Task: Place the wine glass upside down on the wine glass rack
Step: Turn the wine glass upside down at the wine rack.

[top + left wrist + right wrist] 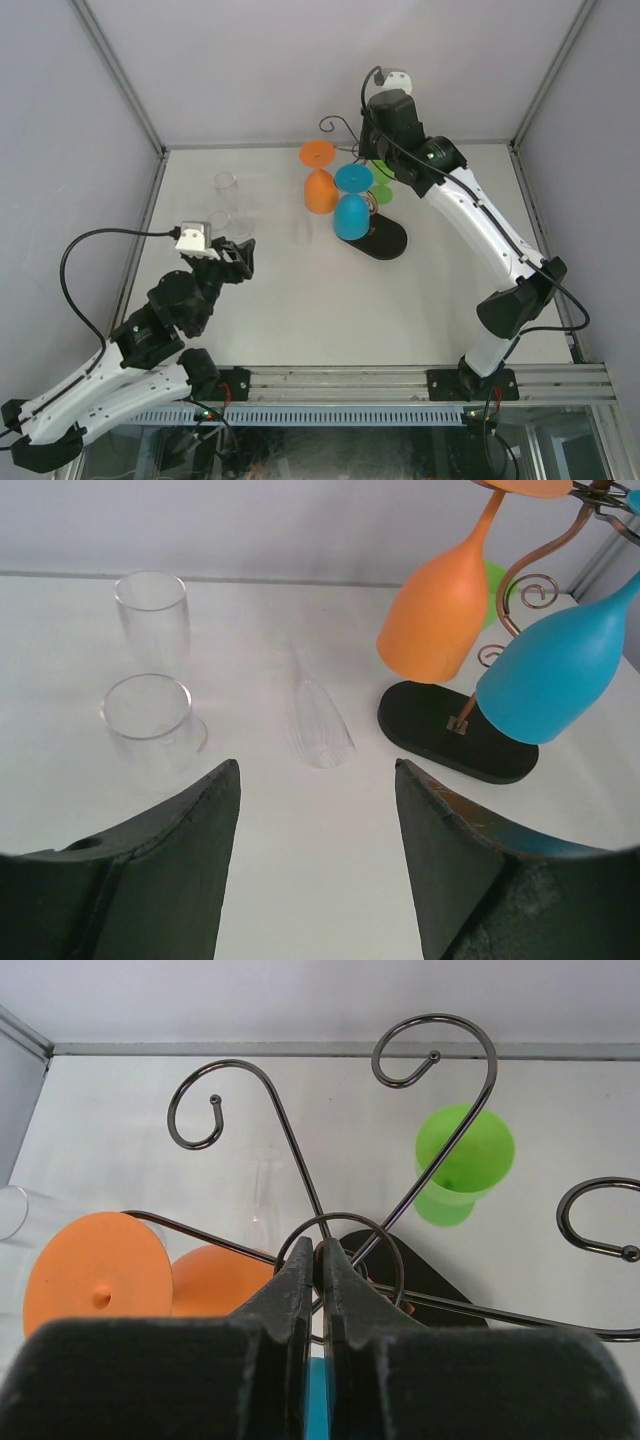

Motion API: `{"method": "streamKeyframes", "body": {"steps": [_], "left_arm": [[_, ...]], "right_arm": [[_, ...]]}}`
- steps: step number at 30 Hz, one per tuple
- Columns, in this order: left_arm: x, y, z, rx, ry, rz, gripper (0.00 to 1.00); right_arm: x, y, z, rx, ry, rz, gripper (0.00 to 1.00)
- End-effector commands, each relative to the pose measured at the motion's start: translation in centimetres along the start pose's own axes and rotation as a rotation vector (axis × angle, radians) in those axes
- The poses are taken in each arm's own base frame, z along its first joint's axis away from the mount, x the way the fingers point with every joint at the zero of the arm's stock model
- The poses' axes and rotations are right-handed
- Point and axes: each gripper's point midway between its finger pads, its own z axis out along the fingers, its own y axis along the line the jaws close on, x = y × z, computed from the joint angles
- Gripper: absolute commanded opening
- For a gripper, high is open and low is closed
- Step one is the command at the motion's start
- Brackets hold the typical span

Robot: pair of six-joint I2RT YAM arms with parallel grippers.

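The wine glass rack (385, 240) stands at the back centre on its black oval base (440, 730). An orange wine glass (440, 610) and a blue wine glass (555, 665) hang on it upside down. My right gripper (320, 1250) is above the rack, shut on the top of its central stem inside a wire ring (300, 1235); it also shows in the top view (372, 135). A clear wine glass (318, 720) lies on its side on the table. My left gripper (317, 770) is open and empty, short of that clear glass, and shows in the top view (240, 255).
Two clear tumblers (152, 605) (148, 715) stand left of the lying glass. A green glass (462, 1165) sits beyond the rack. Free scroll arms (215, 1110) (440, 1055) spread toward the back wall. Metal frame posts line the table edges.
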Motion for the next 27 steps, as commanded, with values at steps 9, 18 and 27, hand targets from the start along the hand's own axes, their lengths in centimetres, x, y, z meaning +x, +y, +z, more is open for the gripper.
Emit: {"method": "streamKeyframes", "body": {"steps": [9,18,27], "left_arm": [[-2.3,1.3,-1.2,-0.031,-0.023,0.042,0.67],[-1.8,1.8,-1.5,-0.035,-0.005,0.077,0.67],[-1.5,2.1,-1.6,-0.041,0.001,0.09,0.68]], "right_arm": [[-2.6,0.0,-2.9,-0.074,-0.12,0.103,0.05],[-1.7,-1.4,-3.5,-0.087,-0.105,0.112,0.19],[-2.1,-2.2,-5.0,-0.107,-0.122,0.113,0.44]]}}
